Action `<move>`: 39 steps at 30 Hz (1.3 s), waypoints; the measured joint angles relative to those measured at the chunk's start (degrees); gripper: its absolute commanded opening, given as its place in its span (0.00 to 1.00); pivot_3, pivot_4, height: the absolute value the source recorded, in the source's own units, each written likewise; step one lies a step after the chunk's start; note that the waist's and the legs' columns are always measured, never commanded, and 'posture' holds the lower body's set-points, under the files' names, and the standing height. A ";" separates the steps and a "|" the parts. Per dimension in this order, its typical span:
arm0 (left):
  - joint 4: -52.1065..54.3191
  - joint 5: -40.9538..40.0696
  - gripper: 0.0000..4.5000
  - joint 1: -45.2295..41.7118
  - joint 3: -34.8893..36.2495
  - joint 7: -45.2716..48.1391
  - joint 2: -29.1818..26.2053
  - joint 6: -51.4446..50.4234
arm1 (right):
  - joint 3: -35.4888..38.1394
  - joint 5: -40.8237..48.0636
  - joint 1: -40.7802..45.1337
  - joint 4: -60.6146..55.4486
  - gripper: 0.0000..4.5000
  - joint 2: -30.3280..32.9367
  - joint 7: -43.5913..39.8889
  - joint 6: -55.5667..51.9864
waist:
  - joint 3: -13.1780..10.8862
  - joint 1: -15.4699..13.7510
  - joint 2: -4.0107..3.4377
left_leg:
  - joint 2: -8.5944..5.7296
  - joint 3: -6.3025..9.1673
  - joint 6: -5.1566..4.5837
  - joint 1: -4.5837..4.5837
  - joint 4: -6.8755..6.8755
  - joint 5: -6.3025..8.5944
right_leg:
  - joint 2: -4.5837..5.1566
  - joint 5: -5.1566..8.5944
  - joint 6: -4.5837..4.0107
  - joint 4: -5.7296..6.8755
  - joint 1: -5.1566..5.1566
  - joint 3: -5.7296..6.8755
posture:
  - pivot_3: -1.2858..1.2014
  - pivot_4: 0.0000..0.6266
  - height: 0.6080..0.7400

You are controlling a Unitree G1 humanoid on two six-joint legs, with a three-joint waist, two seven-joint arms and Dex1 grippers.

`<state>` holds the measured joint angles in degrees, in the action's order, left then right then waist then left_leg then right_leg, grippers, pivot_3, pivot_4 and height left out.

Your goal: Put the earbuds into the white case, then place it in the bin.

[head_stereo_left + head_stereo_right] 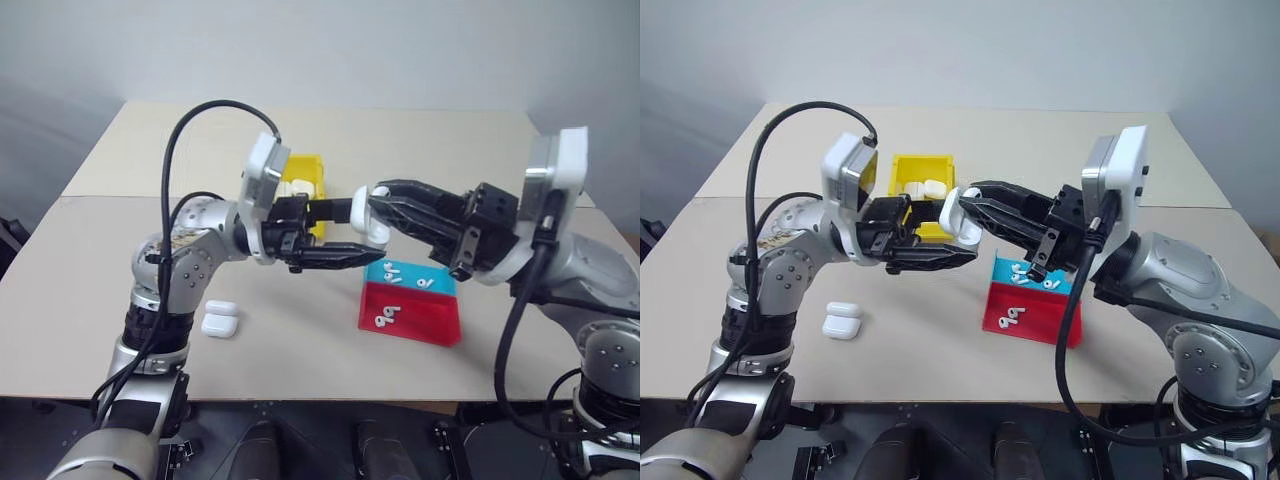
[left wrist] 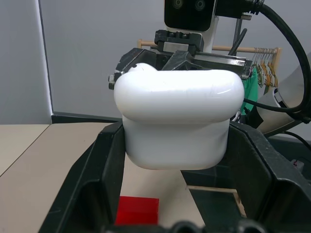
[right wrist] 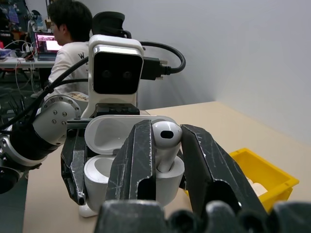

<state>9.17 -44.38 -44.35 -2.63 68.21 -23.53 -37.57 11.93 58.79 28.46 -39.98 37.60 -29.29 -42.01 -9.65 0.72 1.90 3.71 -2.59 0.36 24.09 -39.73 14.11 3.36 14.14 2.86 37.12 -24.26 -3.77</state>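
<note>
My left gripper (image 1: 360, 232) is shut on the white case (image 1: 962, 216), holding it above the table with its lid (image 3: 116, 132) flipped open. In the right wrist view, my right gripper (image 3: 165, 133) is shut on one white earbud (image 3: 166, 138). The earbud is upright, and its stem dips into a socket of the case (image 3: 99, 174). The left wrist view shows the case (image 2: 177, 121) between my left fingers (image 2: 92, 174), with the right gripper (image 2: 184, 56) just behind it. More earbuds (image 1: 1020, 272) lie on the tray. The yellow bin (image 1: 908, 172) stands behind the grippers.
A flat red and blue tray (image 1: 430, 322) lies on the table under the right gripper. One more white case rests near the left arm. White items lie inside the bin. A person (image 3: 73, 46) sits at a desk in the background.
</note>
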 measured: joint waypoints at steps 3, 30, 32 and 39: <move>-0.09 0.22 0.62 -0.01 0.12 0.06 -0.06 0.30 | -0.13 -0.14 -0.17 0.16 0.42 0.52 -0.54 0.18 | 0.00 0.03 0.00 | 0.00 0.00 0.00 0.00 0.00 0.00 | 0.00 0.00 0.00 0.00 0.00 0.00 | 0.52 0.24 1.00; -1.45 2.25 0.62 1.66 0.67 0.96 -1.60 4.21 | -16.83 -25.23 10.67 21.80 1.00 28.01 -26.70 6.88 | 0.00 0.39 -0.02 | 0.01 -0.14 -0.04 -0.03 -0.03 0.03 | 0.00 0.00 0.00 -0.08 0.00 -0.08 | 0.52 0.24 1.00; -1.28 2.27 0.62 2.00 0.69 0.86 -1.53 4.66 | -25.08 -34.67 14.19 27.29 1.00 27.70 -31.35 11.70 | -0.01 0.54 -0.03 | 0.01 -0.19 -0.04 -0.06 -0.03 0.02 | 0.00 0.00 0.01 -0.03 -0.03 -0.14 | 0.52 0.24 1.00; -0.96 2.28 0.62 2.78 0.71 -0.23 -0.49 5.20 | -39.86 -56.85 27.83 51.02 1.00 17.92 -44.55 33.34 | -0.03 0.33 -0.09 | 0.01 -0.22 -0.03 -0.01 -0.02 0.02 | 0.00 0.00 0.01 -0.08 -0.10 -0.15 | 0.52 0.24 1.00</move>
<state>8.21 -42.10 -41.56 -1.92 67.98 -24.02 -32.36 -27.93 1.94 56.29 11.04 55.52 -73.85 -8.68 -9.68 1.05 1.81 3.72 -2.81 0.33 24.08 -39.74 14.13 3.36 14.14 2.87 37.03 -24.36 -3.92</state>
